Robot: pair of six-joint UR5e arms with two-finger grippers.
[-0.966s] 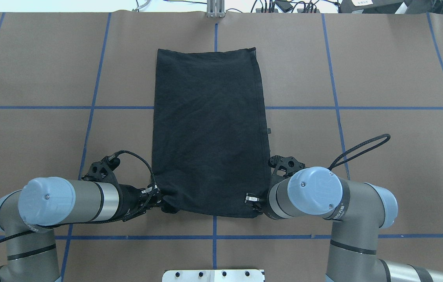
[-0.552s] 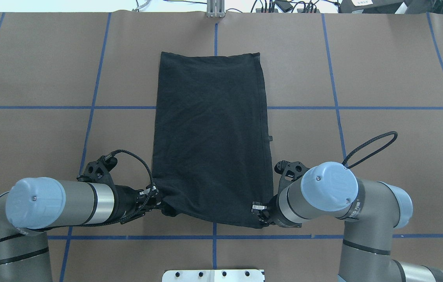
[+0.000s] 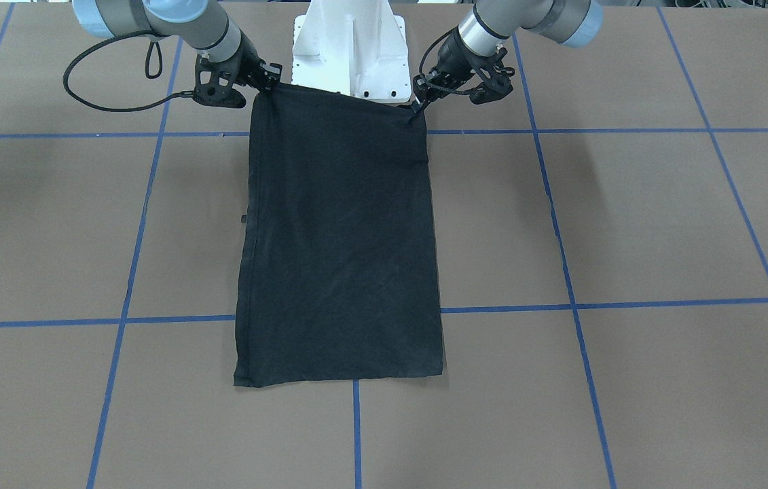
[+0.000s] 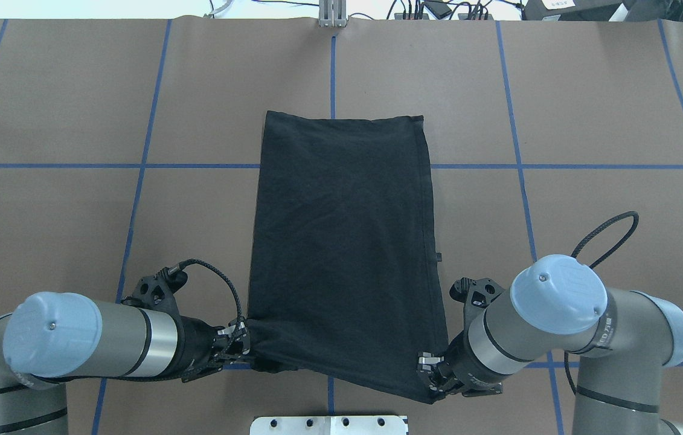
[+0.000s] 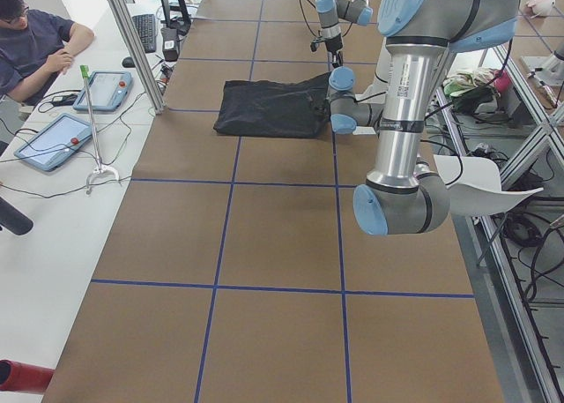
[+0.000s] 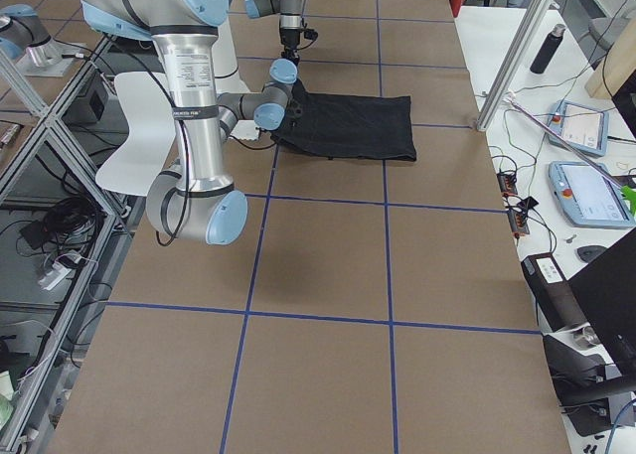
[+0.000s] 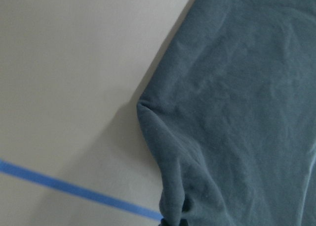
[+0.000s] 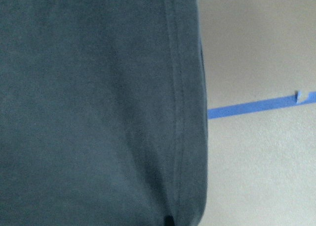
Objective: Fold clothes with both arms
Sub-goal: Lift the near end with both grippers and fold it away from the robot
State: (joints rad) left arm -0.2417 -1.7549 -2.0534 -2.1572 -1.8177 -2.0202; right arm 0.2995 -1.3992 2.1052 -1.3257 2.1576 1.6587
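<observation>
From the front: pinching the two robot-side corners of the black shirt [image 3: 339, 238] with the left gripper [image 3: 419, 102] and the right gripper [image 3: 267, 85], fingers pressed together on the cloth. From overhead: holding that edge taut, leaving the rest lying flat on the brown table [image 4: 589, 109] across a blue tape line [image 4: 136, 165]. From the wrist cameras: looking down on dark cloth beside the tape line

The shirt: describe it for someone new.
On the brown, blue-taped table, look along the middle. The black shirt is a long folded rectangle, the only cloth, near corners pinched by the left gripper and right gripper.
</observation>
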